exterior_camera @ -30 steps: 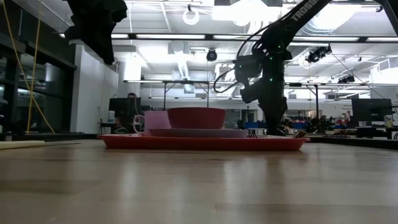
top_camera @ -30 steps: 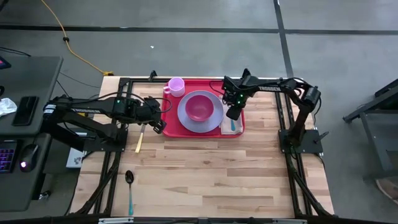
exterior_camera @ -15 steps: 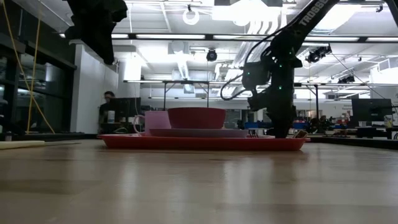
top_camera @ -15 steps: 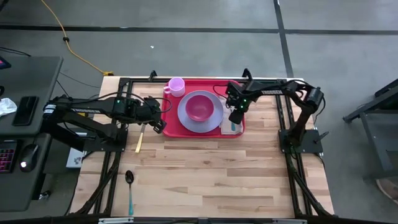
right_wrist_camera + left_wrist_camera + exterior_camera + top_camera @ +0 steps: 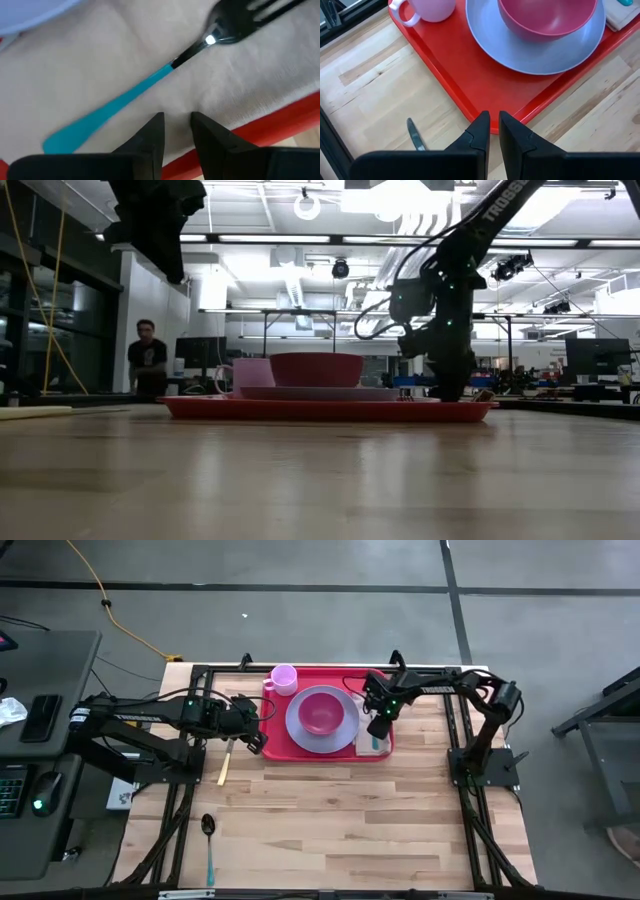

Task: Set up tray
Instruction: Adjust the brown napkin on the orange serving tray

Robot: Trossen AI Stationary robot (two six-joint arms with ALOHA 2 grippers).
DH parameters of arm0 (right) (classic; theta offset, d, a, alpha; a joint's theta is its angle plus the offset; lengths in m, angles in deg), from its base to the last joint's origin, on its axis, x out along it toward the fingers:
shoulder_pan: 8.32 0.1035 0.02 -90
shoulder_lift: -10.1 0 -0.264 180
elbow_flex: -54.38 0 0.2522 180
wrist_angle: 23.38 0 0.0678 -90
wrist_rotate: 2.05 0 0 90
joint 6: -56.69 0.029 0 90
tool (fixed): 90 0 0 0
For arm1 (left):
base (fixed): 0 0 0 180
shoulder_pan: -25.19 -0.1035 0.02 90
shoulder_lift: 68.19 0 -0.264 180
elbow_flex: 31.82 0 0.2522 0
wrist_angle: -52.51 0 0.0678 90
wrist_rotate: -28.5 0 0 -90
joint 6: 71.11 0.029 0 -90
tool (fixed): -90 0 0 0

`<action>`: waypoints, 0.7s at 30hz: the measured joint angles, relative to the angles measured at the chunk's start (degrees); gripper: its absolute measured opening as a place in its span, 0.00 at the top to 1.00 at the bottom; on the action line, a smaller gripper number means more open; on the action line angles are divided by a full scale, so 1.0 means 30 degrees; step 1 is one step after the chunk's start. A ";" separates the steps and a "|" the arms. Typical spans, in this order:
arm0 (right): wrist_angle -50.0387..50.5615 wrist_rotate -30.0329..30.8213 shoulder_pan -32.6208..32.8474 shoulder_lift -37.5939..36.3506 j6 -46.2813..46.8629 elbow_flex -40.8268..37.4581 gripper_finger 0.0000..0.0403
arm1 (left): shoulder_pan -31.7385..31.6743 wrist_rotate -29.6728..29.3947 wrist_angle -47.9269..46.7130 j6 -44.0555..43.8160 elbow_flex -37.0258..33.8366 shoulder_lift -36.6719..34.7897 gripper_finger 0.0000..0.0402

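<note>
Light wood-plank surface [image 5: 340,810] carries the red tray [image 5: 275,735] at its far middle, a cream-handled knife [image 5: 225,762] just left of the tray, and a teal-handled spoon [image 5: 208,840] well apart near the front left corner.

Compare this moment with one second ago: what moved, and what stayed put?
The right gripper came down over the napkin at the tray's right end, just above the fork, holding nothing. A person appeared in the background. The left gripper, plate, bowl and cup stayed put.
</note>
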 joint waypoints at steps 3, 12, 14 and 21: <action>-0.0222 0.0000 -0.0212 0.0007 0.0225 0.0001 0.79 | 0.0000 0.0004 0.0015 -0.0007 0.0000 0.0000 0.83; -0.0944 0.0133 -0.0612 0.0029 0.0945 0.0000 0.79 | 0.0000 0.0022 0.0005 -0.0004 0.0000 0.0000 0.83; -0.1218 0.0152 -0.0667 0.0036 0.1198 -0.0007 0.79 | 0.0000 0.0037 -0.0014 -0.0007 0.0000 0.0000 0.83; -0.1494 0.0507 -0.0667 0.0044 0.1944 -0.0007 0.79 | 0.0000 0.0066 -0.0072 -0.0004 0.0000 0.0000 0.83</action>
